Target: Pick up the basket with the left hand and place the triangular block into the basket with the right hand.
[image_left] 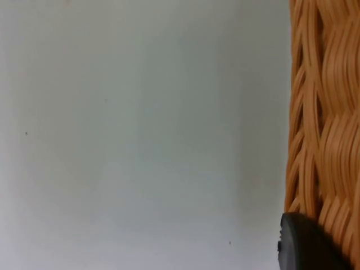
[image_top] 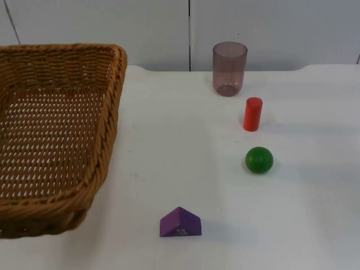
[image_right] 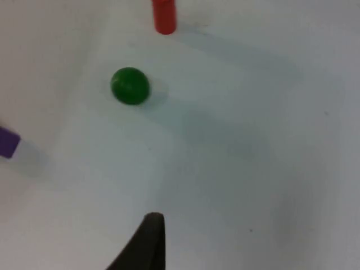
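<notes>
From my station I see the block [image_top: 180,223] as a small purple prism with a peaked, roof-like top and a flat front face bearing a faint pale mark; it sits on the table [image_top: 169,152] at the near middle, just right of the basket's near corner but apart from it. In the right wrist view a purple edge of it [image_right: 8,142] shows beside the ball [image_right: 130,85].

The basket [image_top: 53,138] is woven tan wicker, rectangular, with an open lattice floor and a thick braided rim. It fills the left of the scene, and its near end looks raised off the table. The left wrist view has the weave [image_left: 323,112] running close past a black fingertip [image_left: 306,244]; I cannot tell whether the left gripper is clamped on the rim or loose.

Right of centre stand a translucent smoky-purple cup [image_top: 229,68] at the far edge, a red cylinder [image_top: 252,114] upright nearer me, and a glossy green ball [image_top: 259,160] nearer still, all apart from one another.

The right gripper hangs above bare table near the ball, one dark fingertip [image_right: 147,242] visible; its state I cannot tell.

The table is matte white and ends at a grey panelled wall [image_top: 270,28].
</notes>
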`<state>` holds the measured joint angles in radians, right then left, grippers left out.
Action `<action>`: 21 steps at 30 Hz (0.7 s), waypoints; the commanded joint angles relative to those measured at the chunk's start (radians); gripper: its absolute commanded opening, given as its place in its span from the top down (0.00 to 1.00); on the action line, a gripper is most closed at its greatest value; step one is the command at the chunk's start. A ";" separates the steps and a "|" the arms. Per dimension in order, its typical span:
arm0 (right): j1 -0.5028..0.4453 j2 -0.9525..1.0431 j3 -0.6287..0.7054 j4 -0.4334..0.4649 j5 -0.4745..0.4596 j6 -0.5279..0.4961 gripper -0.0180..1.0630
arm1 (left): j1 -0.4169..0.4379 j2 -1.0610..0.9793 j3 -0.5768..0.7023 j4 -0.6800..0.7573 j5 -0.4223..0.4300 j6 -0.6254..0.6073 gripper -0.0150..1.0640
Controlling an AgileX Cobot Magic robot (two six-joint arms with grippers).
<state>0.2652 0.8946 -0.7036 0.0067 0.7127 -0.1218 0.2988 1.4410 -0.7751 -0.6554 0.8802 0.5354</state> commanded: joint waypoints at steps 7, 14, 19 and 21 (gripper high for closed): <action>0.179 0.053 -0.017 0.103 -0.025 -0.157 0.01 | 0.002 -0.017 0.002 -0.062 0.023 0.025 0.99; 0.261 0.215 -0.116 0.101 -0.025 -0.224 0.01 | 0.002 -0.017 0.002 -0.062 0.023 0.025 0.99; 0.305 0.404 -0.233 0.103 -0.001 -0.282 0.01 | 0.002 -0.017 0.002 -0.062 0.018 0.025 0.99; 0.331 0.503 -0.285 0.104 -0.005 -0.358 0.01 | 0.002 -0.017 0.002 -0.062 0.018 0.025 0.99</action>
<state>0.5889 1.3780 -0.9762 0.1045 0.7060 -0.4456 0.2988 1.4410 -0.7751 -0.6808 0.8931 0.5566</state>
